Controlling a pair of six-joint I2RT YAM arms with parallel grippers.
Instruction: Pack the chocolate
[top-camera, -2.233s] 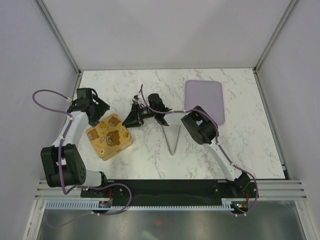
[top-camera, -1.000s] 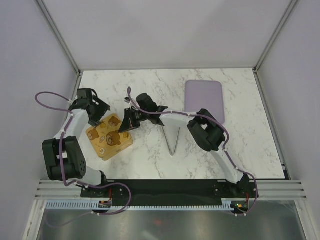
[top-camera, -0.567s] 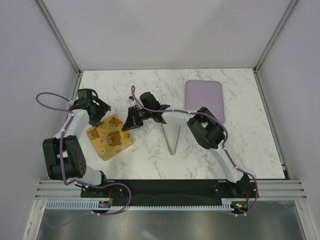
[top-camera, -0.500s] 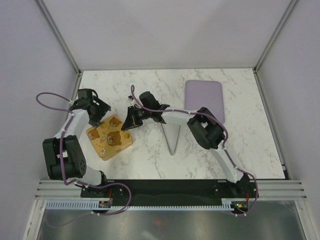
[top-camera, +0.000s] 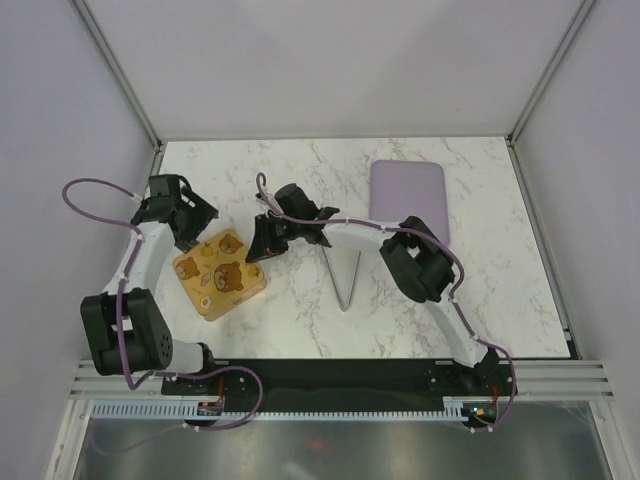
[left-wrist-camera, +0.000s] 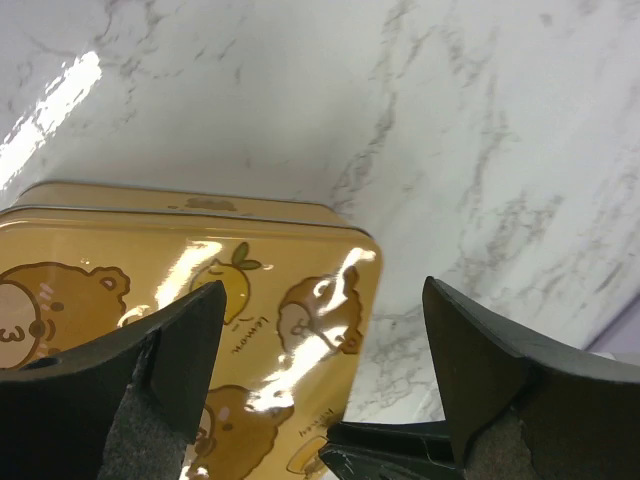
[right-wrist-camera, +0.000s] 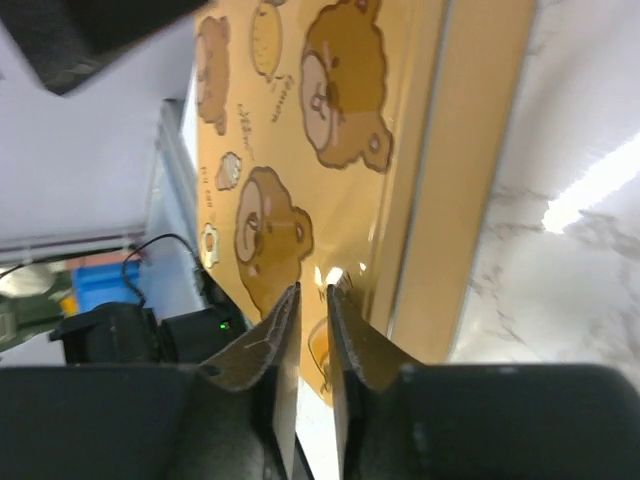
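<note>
A square golden-yellow tin box (top-camera: 222, 275) printed with brown cartoon bears sits on the white marbled tabletop (top-camera: 300, 320), turned cornerwise, near the left side. Its lid is on. The left wrist view shows the lid's rim closed all round the near corner (left-wrist-camera: 200, 260), with a lemon and small bears printed on top. The chocolate cannot be seen in any view, and the shut lid hides whatever the tin holds.

The left jaws hang over the tin's far left corner. They stand wide apart, and the two black fingers (left-wrist-camera: 170, 370) frame the lid without touching it. The right jaws are at the tin's far right edge. In the right wrist view the fingers (right-wrist-camera: 280, 340) are drawn almost together with only a thin slit between them and nothing seen in it. Their tips lie over the lid close to its rim (right-wrist-camera: 330, 120), and I cannot tell whether they touch it.

A flat lilac rectangular tray (top-camera: 408, 200) with rounded corners lies at the far right of the tabletop, well apart from the tin. Between the two, nearer the front, lies a pair of thin metal tongs (top-camera: 346, 280) in a V with its point toward the arms' bases.
</note>
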